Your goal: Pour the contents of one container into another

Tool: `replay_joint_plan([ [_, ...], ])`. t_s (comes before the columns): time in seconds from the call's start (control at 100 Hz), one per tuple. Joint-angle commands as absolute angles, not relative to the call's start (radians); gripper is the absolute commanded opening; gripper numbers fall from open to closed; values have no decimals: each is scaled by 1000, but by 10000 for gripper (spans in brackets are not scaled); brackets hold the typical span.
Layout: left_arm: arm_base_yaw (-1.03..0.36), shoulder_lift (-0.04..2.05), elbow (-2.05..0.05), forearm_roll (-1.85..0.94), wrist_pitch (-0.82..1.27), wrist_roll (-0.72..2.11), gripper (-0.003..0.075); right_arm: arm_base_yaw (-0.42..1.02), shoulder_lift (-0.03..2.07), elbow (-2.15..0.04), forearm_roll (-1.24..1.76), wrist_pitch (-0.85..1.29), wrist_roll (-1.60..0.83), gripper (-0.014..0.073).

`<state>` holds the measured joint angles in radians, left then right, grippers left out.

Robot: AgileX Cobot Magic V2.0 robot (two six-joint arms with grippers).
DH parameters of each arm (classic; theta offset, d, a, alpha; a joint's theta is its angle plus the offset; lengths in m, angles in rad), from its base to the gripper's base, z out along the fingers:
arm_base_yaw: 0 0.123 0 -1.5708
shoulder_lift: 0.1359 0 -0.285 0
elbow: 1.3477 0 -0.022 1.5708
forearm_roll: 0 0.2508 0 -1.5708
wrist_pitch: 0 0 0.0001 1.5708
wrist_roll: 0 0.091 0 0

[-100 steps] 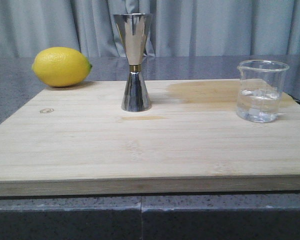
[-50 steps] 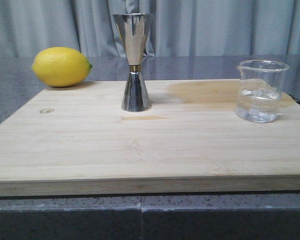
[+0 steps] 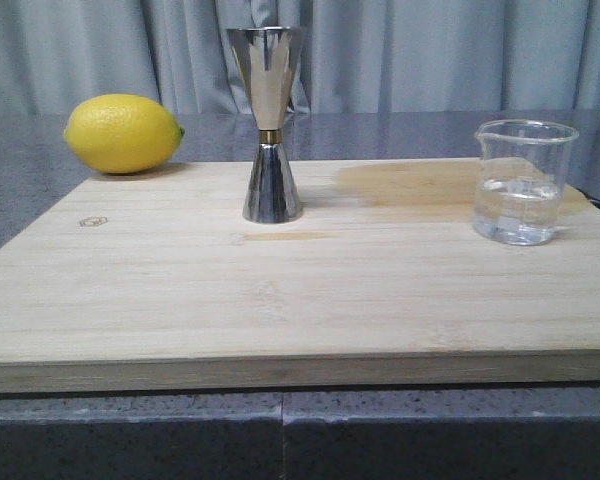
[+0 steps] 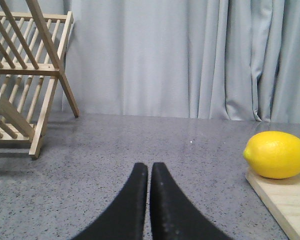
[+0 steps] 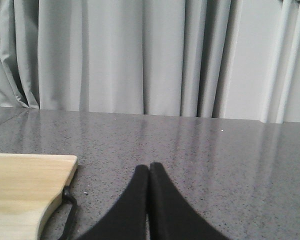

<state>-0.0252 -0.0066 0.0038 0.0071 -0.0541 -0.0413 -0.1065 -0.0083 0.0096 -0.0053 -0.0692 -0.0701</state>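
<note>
The small clear glass beaker with a pour spout [image 3: 524,182] is seen standing upright near the right edge of the pale bamboo cutting board [image 3: 280,300], holding clear liquid in roughly its lower third, with its spout turned toward the left. Well apart from it, toward the middle of the board's far part, the tall shiny steel hourglass-shaped jigger with a thin gold band at its waist [image 3: 268,125] is standing upright, its open mouth higher than the beaker's rim. A darker, damp-looking patch is visible on the board between the two vessels. A yellow lemon [image 3: 123,133] is lying at the far left corner, on the board.

Neither arm appears in the front view. In the right wrist view the right gripper [image 5: 149,170] is shown with its black fingers pressed together and holding nothing, low over the countertop beside a corner of the board; the beaker is not caught in that view. The left gripper [image 4: 149,170] is likewise closed and empty, off the board's left side near the lemon and a wooden dish rack [image 4: 25,75].

The right arm is judged the nearer to the beaker. The fingers would need to be parted and brought in sideways, across its upright axis.
</note>
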Motion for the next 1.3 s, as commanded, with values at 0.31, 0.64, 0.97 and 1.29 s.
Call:
replay_joint_plan([
  [0.31,-23,-27,32,-10,-137,-48,-19,-106,-27,21,-10,-179,-73,-72],
  [0.64,-23,-27,23,-100,-126,-51,-19,-106,-27,21,-8,-157,-9,-71],
  [0.97,-192,37,-110,-130,-31,-51,-19,-106,4,-132,39,54,19,-71],
  [1.29,-440,382,-324,-130,0,-41,-18,-104,214,-376,37,201,19,-71],
])
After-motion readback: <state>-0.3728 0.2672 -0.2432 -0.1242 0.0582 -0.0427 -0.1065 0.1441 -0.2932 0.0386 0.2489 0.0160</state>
